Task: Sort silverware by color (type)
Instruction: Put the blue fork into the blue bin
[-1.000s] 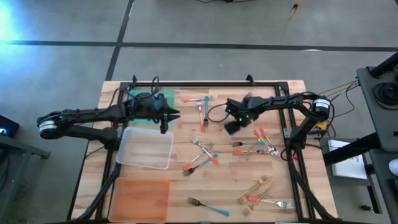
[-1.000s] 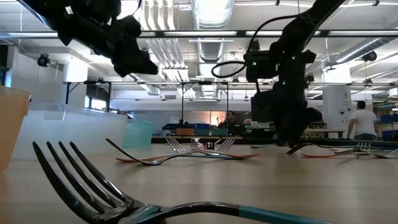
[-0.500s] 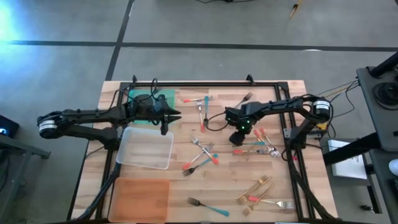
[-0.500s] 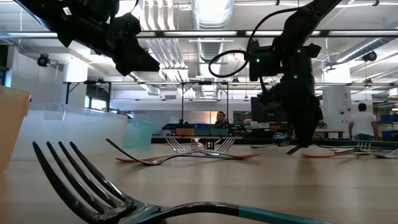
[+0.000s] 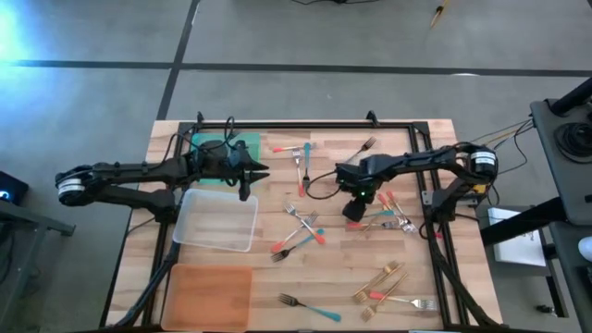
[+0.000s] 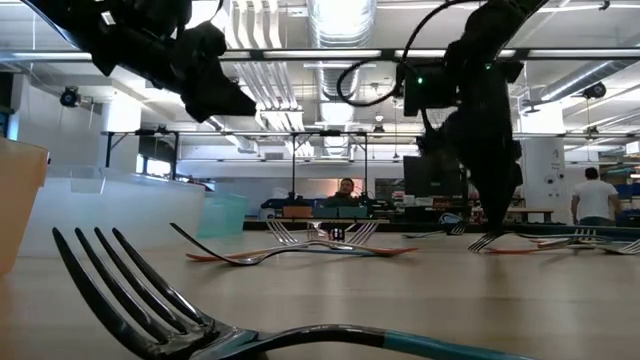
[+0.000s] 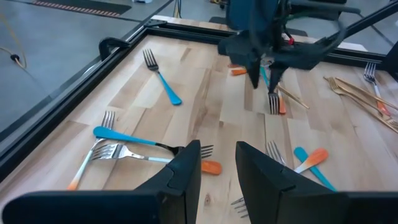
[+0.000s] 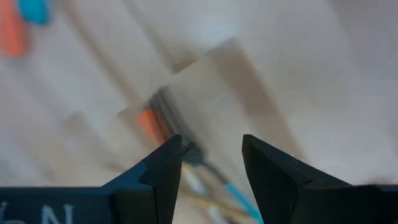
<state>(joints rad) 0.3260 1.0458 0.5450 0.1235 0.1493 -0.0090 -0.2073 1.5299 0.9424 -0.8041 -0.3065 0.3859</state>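
Note:
Small forks with teal, coral or all-gold handles lie flat on the wooden table: a middle cluster (image 5: 301, 231), a right cluster (image 5: 384, 217), a few near the far edge (image 5: 298, 153), and gold ones (image 5: 384, 277) near the near edge. My right gripper (image 5: 354, 211) points down over the left end of the right cluster, open, its tips low above the table (image 6: 490, 238). Its wrist view, blurred, shows a coral handle (image 8: 152, 124) and a teal handle (image 8: 239, 196) between its open fingers (image 8: 211, 162). My left gripper (image 5: 254, 171) hovers open (image 7: 217, 155) by the green tray, above the table.
A green tray (image 5: 222, 148) lies at the far left, a clear tray (image 5: 217, 220) below it and an orange tray (image 5: 208, 294) at the near left. A teal fork (image 5: 310, 307) lies close to the near edge. A black frame (image 5: 305, 125) borders the table. A person (image 6: 595, 195) stands in the room behind.
My right gripper has moved toward the table's near edge and slightly right, and is now low over the right cluster of forks. The left arm and the forks have kept still.

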